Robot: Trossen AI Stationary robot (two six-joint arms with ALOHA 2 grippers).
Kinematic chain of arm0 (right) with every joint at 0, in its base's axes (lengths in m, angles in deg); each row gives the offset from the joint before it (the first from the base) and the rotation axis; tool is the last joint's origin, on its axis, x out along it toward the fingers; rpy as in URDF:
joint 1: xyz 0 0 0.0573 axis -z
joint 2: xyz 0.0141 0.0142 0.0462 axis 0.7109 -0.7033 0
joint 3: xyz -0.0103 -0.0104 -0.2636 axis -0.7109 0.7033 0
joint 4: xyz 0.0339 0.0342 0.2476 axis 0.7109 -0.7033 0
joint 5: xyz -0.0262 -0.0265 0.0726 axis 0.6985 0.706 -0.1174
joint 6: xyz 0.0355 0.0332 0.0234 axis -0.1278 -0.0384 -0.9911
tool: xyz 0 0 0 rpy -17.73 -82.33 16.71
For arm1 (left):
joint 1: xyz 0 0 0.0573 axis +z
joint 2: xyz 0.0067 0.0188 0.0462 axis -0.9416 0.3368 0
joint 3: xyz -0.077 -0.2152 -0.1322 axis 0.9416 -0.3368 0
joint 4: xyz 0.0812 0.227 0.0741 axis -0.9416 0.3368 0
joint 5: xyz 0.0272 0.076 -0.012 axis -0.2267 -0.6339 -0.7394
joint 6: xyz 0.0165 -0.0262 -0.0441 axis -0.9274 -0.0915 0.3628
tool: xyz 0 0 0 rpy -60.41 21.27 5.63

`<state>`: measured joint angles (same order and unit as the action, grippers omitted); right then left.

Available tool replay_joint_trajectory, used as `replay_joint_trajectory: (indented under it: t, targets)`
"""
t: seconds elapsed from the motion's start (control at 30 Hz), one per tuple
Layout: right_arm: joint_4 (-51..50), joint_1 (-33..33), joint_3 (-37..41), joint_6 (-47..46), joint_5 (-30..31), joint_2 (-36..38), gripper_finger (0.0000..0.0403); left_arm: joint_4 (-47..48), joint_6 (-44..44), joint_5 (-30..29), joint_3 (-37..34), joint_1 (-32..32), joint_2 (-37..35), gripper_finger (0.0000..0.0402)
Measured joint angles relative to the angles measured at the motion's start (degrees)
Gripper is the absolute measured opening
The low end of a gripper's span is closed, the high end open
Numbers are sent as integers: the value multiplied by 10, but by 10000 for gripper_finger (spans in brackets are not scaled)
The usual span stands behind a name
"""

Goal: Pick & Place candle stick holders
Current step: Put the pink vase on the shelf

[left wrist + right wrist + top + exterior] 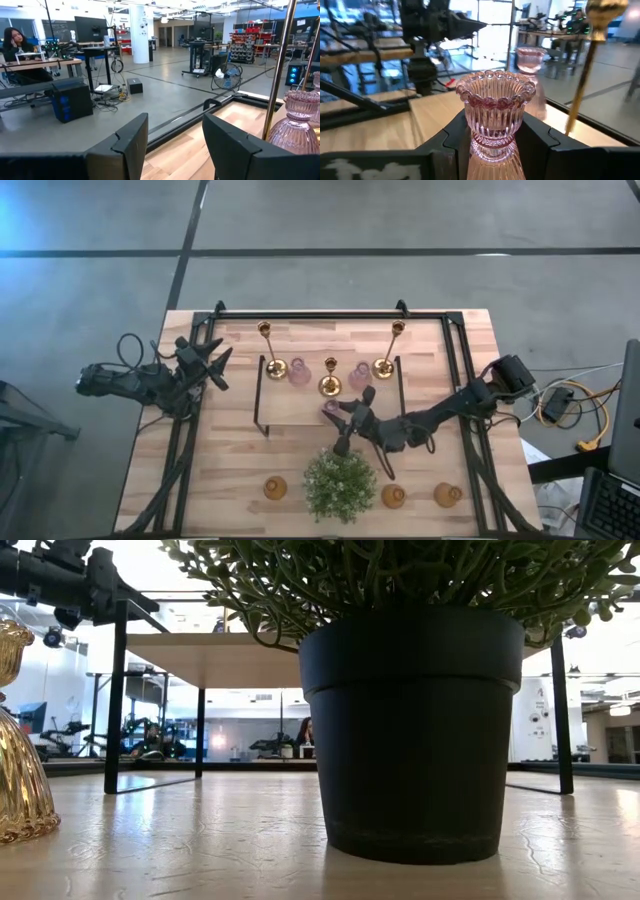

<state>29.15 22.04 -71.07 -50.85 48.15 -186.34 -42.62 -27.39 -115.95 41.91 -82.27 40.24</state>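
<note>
Right gripper: over the middle of the pale wooden surface, fingers clamped on 1 ribbed pink-lilac glass candle holder with beaded rim, just behind the bushy green plant in a black pot. Left gripper: at the surface's left edge, fingers apart, holding nothing. 3 slim shiny brass candlesticks on round bases stood near the far edge, with 2 further pink-lilac glass holders between them, by a black wire frame. 3 squat amber-orange glass holders stood along the near edge, flanking the plant.
</note>
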Motion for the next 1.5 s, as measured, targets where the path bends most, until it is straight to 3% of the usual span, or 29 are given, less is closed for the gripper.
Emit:
replay_joint_trajectory:
  t: [0.23,1.07,1.27,1.5]
  targets:
    - [-3,1,1,-8,23,0,116,0,0,0,0,0,0,192]
    - [-46,7,2,-54,23,1,116,0,0,0,0,0,0,193]
    - [-48,7,2,-54,23,1,151,0,0,0,0,0,0,193]
    - [-49,7,3,-54,23,1,149,0,0,0,0,0,0,193]
